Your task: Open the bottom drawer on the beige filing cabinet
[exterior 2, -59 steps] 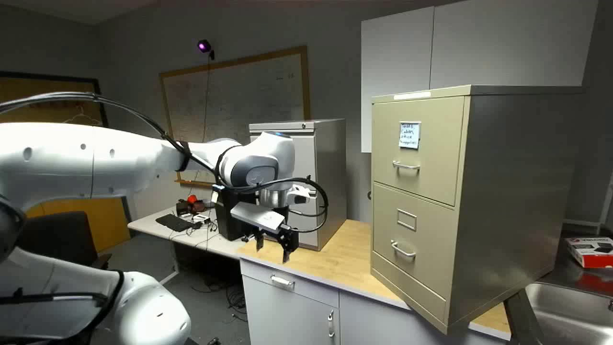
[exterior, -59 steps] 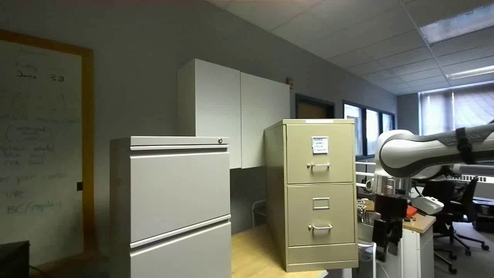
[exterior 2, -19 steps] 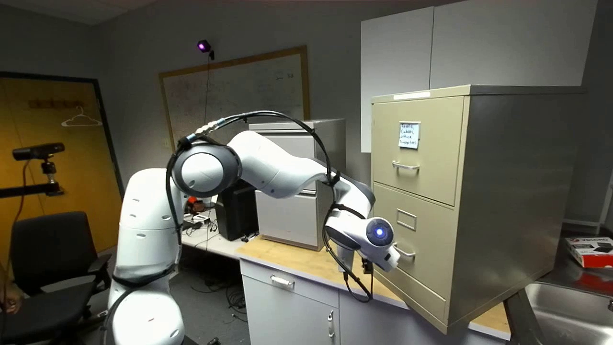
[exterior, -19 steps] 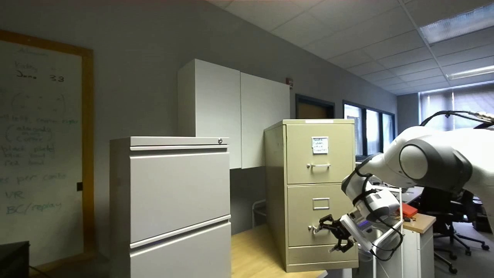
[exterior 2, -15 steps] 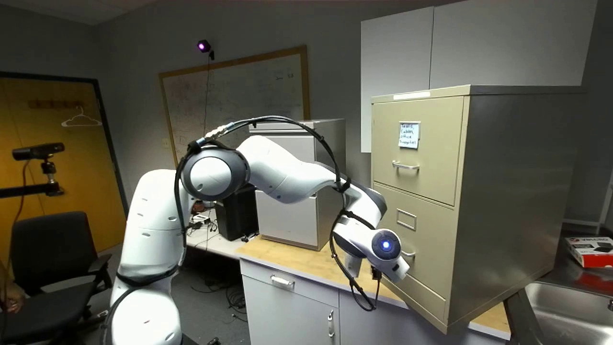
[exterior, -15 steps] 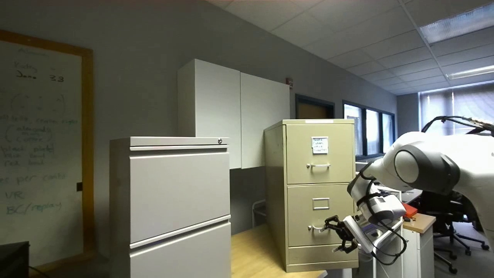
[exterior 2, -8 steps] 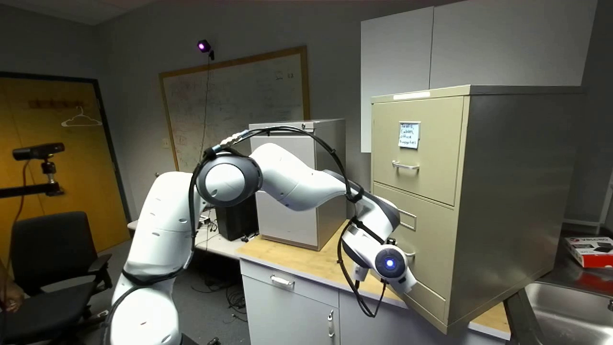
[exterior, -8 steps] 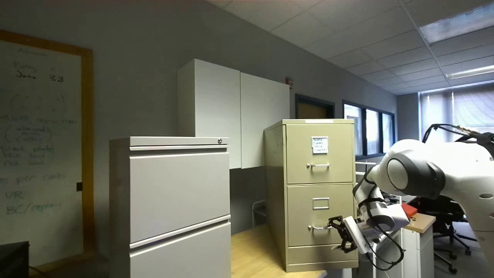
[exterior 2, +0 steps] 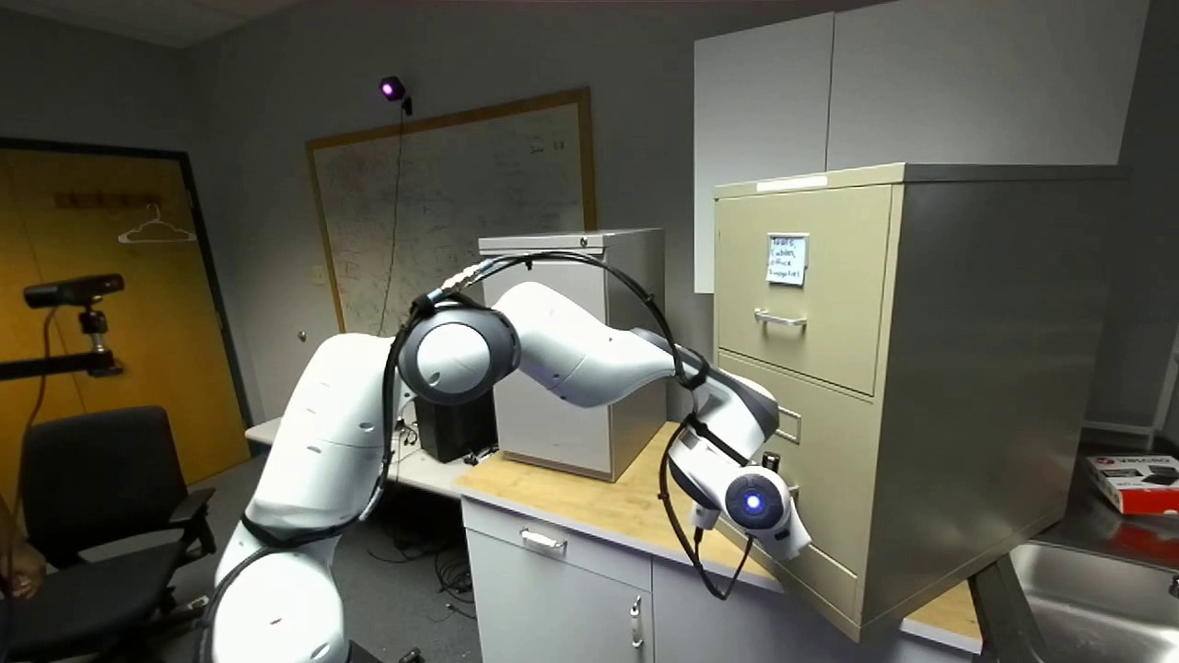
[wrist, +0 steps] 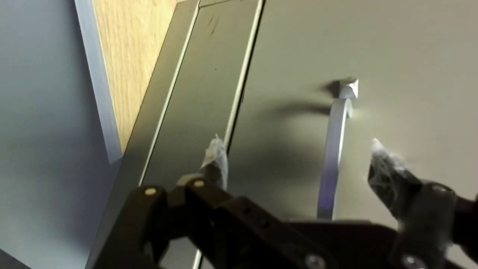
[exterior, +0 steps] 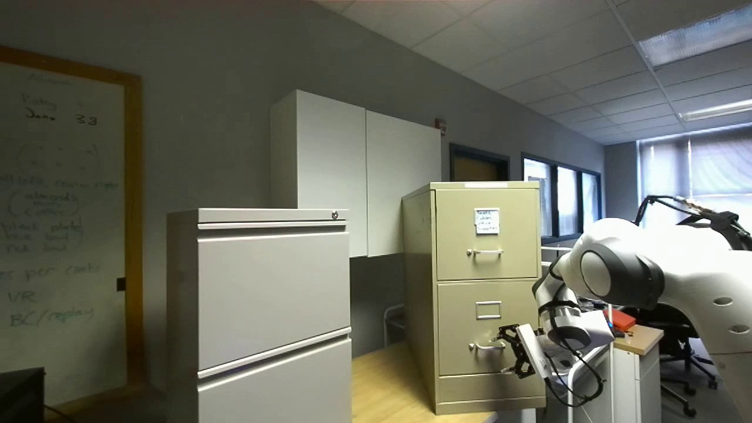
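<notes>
1. Bottom drawer [exterior: 461,329] sits low in the beige filing cabinet [exterior 2: 930,387], its front flush with the upper drawer [exterior: 458,235].
2. Just before it is the tool [wrist: 296,143], fingers spread well apart; in the wrist view the silver pull handle [wrist: 331,160] lies between them, a gap showing on each side.
3. Robot arm [exterior 2: 571,345] crosses the scene in both exterior views; in an exterior view it hides part of the drawer front and most of the handle.
4. Light-grey cabinet [exterior: 273,299] stands well apart from the beige filing cabinet on the same wooden tabletop [exterior 2: 571,493], partly behind the arm in an exterior view.
5. Farther back, a black case [exterior 2: 456,424] stands on a pale desk [exterior 2: 428,471].
6. Red-and-white box [exterior 2: 1138,485] lies near the steel sink [exterior 2: 1096,608], beyond the side of the beige filing cabinet.
7. Tabletop's edge runs under the beige filing cabinet, whose front corner juts out past it; grey base cupboards [exterior 2: 553,594] stand below.
8. White wall cupboards [exterior: 335,176] hang higher up, a wood-framed whiteboard [exterior 2: 451,203] is on the wall [exterior 2: 640,110], and a black office chair [exterior 2: 101,470] stands before a wooden door [exterior 2: 161,304].
</notes>
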Controlling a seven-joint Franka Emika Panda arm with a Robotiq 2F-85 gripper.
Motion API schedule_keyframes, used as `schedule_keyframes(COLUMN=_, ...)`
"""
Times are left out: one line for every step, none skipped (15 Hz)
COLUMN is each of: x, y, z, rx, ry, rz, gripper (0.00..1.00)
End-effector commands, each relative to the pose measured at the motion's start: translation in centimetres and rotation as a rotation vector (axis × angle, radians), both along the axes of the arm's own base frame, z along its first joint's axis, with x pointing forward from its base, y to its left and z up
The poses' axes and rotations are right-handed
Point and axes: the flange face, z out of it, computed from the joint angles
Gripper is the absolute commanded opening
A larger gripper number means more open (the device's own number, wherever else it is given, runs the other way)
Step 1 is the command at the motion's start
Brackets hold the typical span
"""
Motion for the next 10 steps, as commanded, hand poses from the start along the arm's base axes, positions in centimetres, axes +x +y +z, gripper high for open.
schedule_keyframes(x=0.4, y=-1.5, z=0.9, rx=-0.005, ry=0.012, rz=-0.046, gripper=1.0)
schedule_keyframes(x=0.6, y=-1.8, z=1.0, rx=-0.008, ry=0.013, rz=-0.05, gripper=1.0)
schedule_keyframes(x=0.8, y=-1.9, z=1.1, rx=-0.01, ry=0.013, rz=-0.052, gripper=1.0)
schedule_keyframes(x=1.1, y=-2.1, z=1.2, rx=-0.011, ry=0.011, rz=-0.052, gripper=1.0)
schedule_keyframes(x=1.4, y=-2.2, z=1.4, rx=-0.013, ry=0.01, rz=-0.052, gripper=1.0)
schedule_keyframes(x=1.7, y=-2.3, z=1.5, rx=-0.016, ry=0.011, rz=-0.049, gripper=1.0)
schedule_keyframes(x=2.0, y=-2.4, z=1.7, rx=-0.021, ry=0.013, rz=-0.044, gripper=1.0)
schedule_keyframes(x=2.4, y=-2.4, z=1.7, rx=-0.027, ry=0.017, rz=-0.036, gripper=1.0)
schedule_keyframes(x=2.8, y=-2.5, z=1.8, rx=-0.032, ry=0.022, rz=-0.028, gripper=1.0)
schedule_keyframes(x=3.3, y=-2.5, z=1.6, rx=-0.037, ry=0.032, rz=-0.016, gripper=1.0)
